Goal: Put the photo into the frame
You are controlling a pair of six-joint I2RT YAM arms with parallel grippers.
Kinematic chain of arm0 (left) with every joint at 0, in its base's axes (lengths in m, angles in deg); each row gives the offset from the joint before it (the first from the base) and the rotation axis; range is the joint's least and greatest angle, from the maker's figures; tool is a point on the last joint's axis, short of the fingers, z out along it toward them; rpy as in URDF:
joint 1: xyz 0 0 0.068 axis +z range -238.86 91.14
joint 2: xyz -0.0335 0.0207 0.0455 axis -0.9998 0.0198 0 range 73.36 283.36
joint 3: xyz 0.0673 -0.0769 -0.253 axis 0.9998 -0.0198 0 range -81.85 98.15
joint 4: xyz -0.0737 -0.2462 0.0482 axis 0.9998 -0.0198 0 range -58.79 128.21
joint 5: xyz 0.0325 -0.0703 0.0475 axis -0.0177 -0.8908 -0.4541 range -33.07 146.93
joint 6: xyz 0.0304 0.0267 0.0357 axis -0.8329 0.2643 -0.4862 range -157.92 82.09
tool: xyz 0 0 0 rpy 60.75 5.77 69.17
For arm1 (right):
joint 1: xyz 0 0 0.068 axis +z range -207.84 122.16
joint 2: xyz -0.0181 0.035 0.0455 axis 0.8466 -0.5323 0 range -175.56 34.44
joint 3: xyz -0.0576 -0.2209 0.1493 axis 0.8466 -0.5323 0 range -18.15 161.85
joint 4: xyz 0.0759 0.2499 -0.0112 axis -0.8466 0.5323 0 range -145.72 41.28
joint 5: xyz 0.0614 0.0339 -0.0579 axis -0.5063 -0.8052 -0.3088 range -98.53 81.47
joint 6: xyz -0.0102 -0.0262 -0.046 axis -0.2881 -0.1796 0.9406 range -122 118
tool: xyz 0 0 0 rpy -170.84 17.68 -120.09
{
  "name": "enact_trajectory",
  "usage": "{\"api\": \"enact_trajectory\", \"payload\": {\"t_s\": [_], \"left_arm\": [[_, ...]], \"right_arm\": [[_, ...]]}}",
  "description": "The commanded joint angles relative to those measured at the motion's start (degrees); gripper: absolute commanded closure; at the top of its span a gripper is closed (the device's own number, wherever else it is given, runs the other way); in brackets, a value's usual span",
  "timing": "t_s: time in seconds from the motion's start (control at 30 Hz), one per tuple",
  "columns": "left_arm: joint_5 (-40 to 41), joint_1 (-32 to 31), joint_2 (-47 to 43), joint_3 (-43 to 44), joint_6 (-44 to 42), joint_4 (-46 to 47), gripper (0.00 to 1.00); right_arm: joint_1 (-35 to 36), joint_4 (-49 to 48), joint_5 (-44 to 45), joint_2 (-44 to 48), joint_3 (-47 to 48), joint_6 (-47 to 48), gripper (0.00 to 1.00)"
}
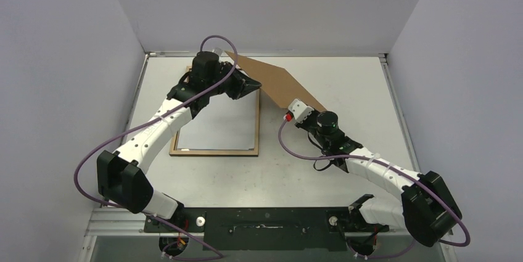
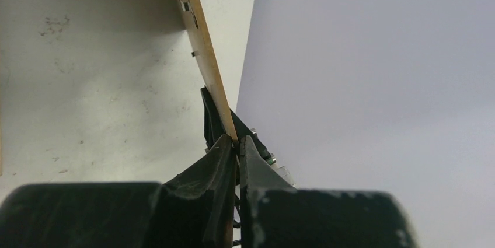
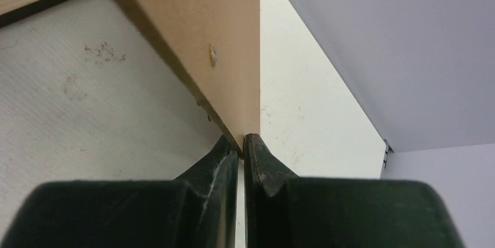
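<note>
L fingers (image 2: pixel 217 166) + R fingers (image 3: pixel 217 163) both clamp backing board (image 1: pixel 277 80), held tilted.

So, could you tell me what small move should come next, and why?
Probably open the left gripper and leave the backing board to the right one: the left gripper and right gripper are both shut on its edges, holding it tilted in the air, while the frame lies back-up on the table.

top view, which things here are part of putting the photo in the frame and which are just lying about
In the job:
frame, flat on the table, wood back up
brown backing board, held up tilted, pinched by left gripper and right gripper

Lying about:
nothing loose that I can see
The photo itself cannot be made out.
</note>
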Motion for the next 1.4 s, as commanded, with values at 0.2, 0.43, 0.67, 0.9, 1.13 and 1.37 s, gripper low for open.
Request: {"api": "enact_trajectory", "payload": {"t_s": [0.2,0.43,0.67,0.9,1.13,1.37], "left_arm": [[-5.11,2.27,-0.27,10.02,-5.81,9.04,0.58],[-4.30,3.02,-0.61,13.86,-11.45,11.25,0.40],[-5.66,5.11,-1.75,14.45,-16.05,9.68,0.35],[-7.71,8.37,-1.29,12.00,-16.95,9.82,0.34],[-8.84,9.80,3.07,11.35,-21.84,9.26,0.33],[-9.53,9.93,9.11,11.43,-25.31,10.91,0.32]], "right_arm": [[-0.49,3.17,-3.86,7.79,3.59,-9.39,1.00],[-1.36,3.46,-5.94,8.44,5.39,-15.17,1.00],[-7.50,6.41,-11.29,8.69,11.68,-27.77,1.00],[-10.19,10.87,-12.78,7.80,18.52,-34.13,1.00],[-11.04,17.26,-12.93,7.46,23.70,-38.82,1.00],[-11.51,24.14,-11.97,9.22,28.20,-42.31,1.00]]}}
